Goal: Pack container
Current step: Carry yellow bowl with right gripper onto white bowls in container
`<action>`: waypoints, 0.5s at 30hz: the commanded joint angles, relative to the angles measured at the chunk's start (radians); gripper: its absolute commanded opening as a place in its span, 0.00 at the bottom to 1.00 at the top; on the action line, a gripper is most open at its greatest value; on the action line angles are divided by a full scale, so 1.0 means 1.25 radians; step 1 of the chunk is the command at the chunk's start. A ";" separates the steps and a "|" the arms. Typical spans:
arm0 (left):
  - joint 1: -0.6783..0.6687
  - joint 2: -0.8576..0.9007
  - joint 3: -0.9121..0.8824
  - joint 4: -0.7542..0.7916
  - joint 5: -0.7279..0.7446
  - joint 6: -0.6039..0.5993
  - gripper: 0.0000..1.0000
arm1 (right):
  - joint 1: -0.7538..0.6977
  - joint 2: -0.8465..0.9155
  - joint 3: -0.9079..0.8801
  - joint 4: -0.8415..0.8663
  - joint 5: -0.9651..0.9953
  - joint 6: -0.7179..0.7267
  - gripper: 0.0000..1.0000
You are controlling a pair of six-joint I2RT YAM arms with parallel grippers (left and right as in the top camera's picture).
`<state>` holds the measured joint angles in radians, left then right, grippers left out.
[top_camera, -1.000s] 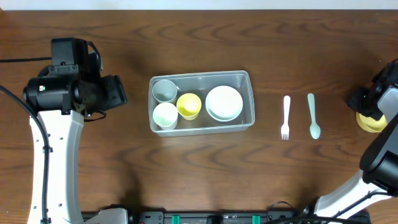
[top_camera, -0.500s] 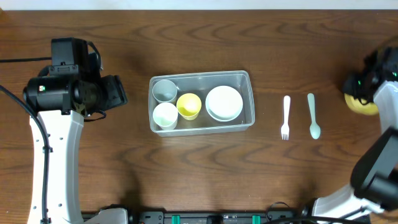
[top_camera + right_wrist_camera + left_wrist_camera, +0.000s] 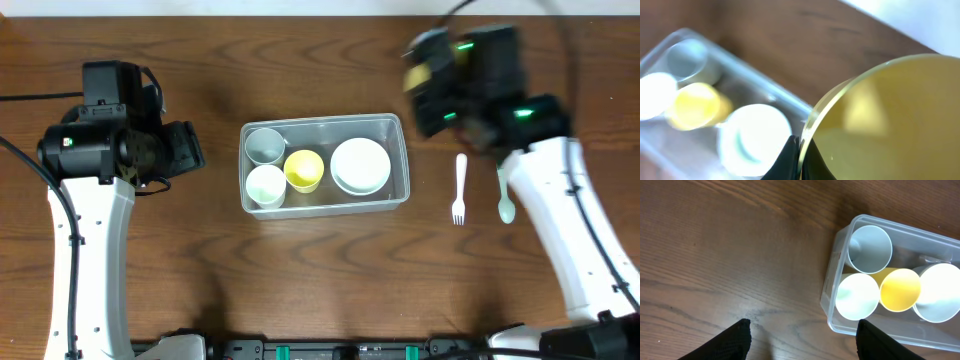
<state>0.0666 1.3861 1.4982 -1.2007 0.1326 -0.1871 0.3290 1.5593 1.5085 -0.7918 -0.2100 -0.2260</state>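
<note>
container sits mid-surface, long side running left-right. Inside it: grey-blue cup in the far-left corner, white cup just near of it, yellow cup touching both on their right, white bowl filling the right half. White fork and pale-green spoon lie side by side, apart, right of the container. Right jaws pinch the rim of a yellow bowl, held in the air just beyond the container's far-right corner; overhead view blurred there. Left jaws spread, empty, over bare surface left of the container.
</note>
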 commanded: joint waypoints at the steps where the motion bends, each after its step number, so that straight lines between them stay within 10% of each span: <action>1: 0.003 0.000 -0.004 -0.002 0.008 -0.005 0.68 | 0.083 0.028 0.000 -0.007 0.000 -0.074 0.01; 15: 0.003 0.000 -0.004 -0.002 0.008 -0.004 0.68 | 0.246 0.233 -0.003 -0.055 0.000 -0.077 0.01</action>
<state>0.0666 1.3861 1.4982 -1.2007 0.1326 -0.1871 0.6231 1.8233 1.5074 -0.8551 -0.2096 -0.3042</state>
